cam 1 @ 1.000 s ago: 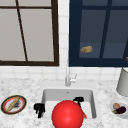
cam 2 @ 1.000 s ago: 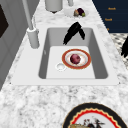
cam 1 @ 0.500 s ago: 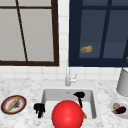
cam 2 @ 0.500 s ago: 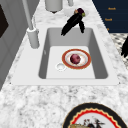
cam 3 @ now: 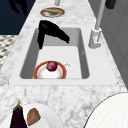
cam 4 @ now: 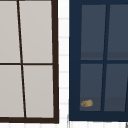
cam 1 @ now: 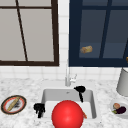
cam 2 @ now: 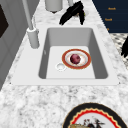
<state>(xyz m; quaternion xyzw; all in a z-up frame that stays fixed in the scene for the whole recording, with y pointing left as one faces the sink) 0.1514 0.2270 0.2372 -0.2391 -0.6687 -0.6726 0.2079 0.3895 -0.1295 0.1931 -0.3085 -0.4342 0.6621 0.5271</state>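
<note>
right hand (cam 1: 80, 89) hovering, fingers straight, holding nothing, at twelve o'clock above sink's (cam 1: 93, 97) plated red fruit (cam 3: 51, 66); left hand (cam 1: 39, 109) idle, curled, at nine.

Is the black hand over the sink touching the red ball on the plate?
Apart. In the right side view the right hand hangs above the far end of the sink, with bare basin between it and the red ball.

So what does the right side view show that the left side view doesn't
Right side view alone: a white plate holding an eggplant and a brown piece at the near edge.

Left side view alone: a grey canister at the counter's far end.

Both: the sink with its faucet, the orange-rimmed plate carrying a dark red ball, the patterned plate, and a black hand over the basin's far end.
</note>
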